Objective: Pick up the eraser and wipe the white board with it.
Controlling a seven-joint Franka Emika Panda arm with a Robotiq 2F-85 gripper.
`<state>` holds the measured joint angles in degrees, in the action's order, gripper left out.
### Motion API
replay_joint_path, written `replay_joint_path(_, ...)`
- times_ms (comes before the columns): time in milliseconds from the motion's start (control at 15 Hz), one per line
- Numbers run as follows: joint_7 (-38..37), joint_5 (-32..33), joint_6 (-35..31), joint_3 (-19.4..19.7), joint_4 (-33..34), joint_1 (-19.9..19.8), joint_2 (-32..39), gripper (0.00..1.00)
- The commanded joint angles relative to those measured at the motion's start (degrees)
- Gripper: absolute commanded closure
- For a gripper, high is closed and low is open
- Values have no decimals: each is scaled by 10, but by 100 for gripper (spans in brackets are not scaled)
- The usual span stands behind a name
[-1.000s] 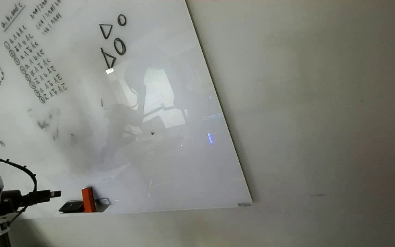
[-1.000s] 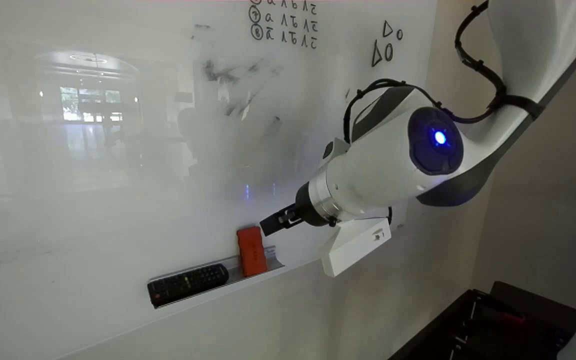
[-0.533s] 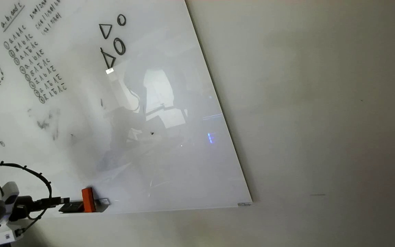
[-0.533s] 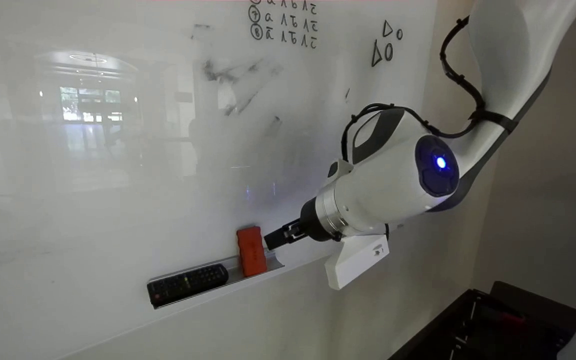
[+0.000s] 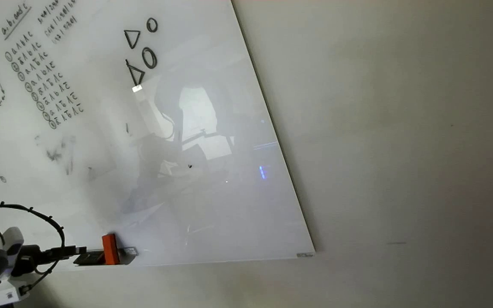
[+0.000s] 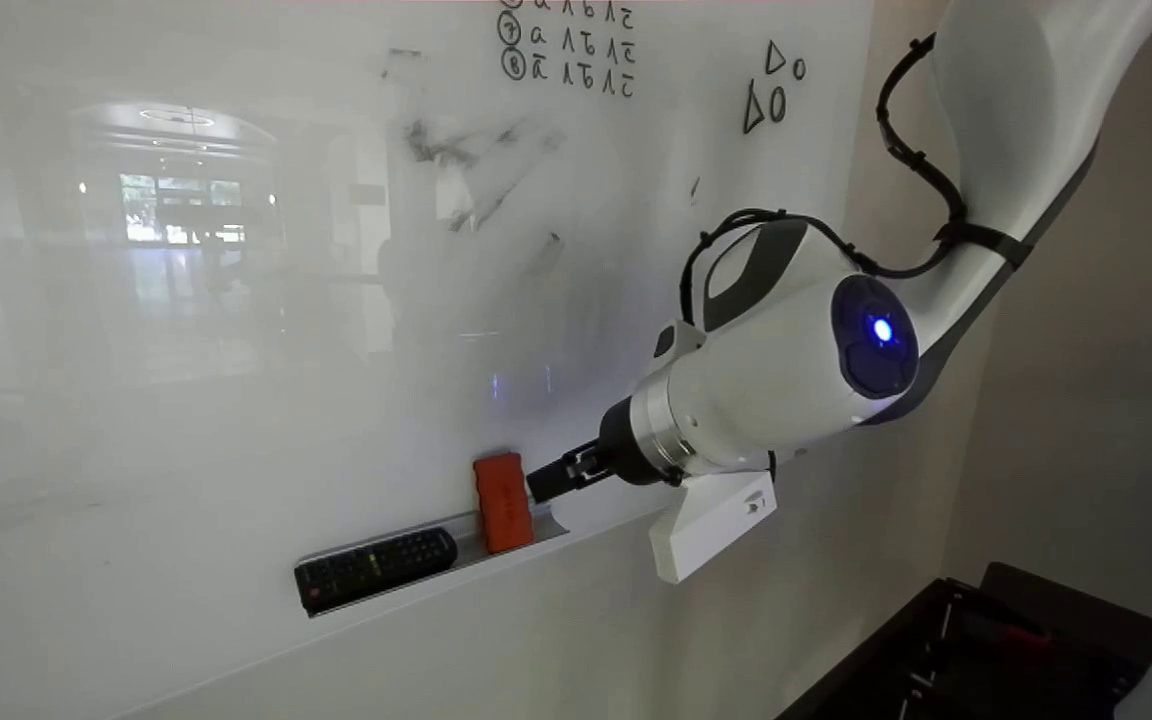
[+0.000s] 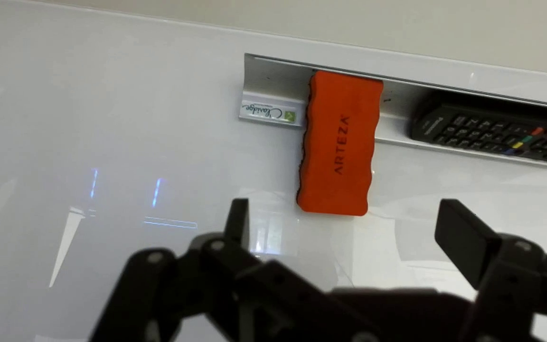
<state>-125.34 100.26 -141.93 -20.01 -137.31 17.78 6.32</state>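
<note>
The red-orange eraser (image 7: 340, 147) stands on end in a small metal tray at the foot of the white board (image 5: 212, 205), also showing in both exterior views. Its ARTEZA lettering faces the wrist camera, and a dark side lies along one long edge. My gripper (image 7: 342, 225) is open, its black fingers (image 7: 466, 237) wide apart with nothing between them. Seen from the wrist, the eraser's free end lies ahead, between the lines of the two fingers. In an exterior view the gripper (image 6: 544, 484) hangs just off the eraser (image 6: 504, 503); contact cannot be made out.
A black remote control (image 7: 496, 128) lies in the tray (image 7: 273, 90) beside the eraser. Black writing (image 5: 45, 85), drawn shapes (image 5: 149, 57) and dark smudges (image 6: 446, 150) mark the board. A dark cart or table (image 6: 976, 650) stands below the arm.
My gripper has come lower and closer to the tray, mostly in the earlier half second. Since then it has barely moved. The eraser has stayed put, and the jaws have remained open.
</note>
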Motion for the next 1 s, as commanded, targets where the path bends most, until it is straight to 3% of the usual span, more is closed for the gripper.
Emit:
replay_joint_path(0, -60, 63, 36, -1, 7, 8, 19, 0)
replay_joint_path(267, -153, 141, 109, -6, 1, 13, 52, 0)
replay_joint_path(533, -217, 172, 173, -8, 12, 12, 109, 0)
replay_joint_path(600, -186, 154, 149, -12, 2, 7, 85, 0)
replay_joint_path(933, -189, 155, 152, -13, 3, 6, 96, 0)
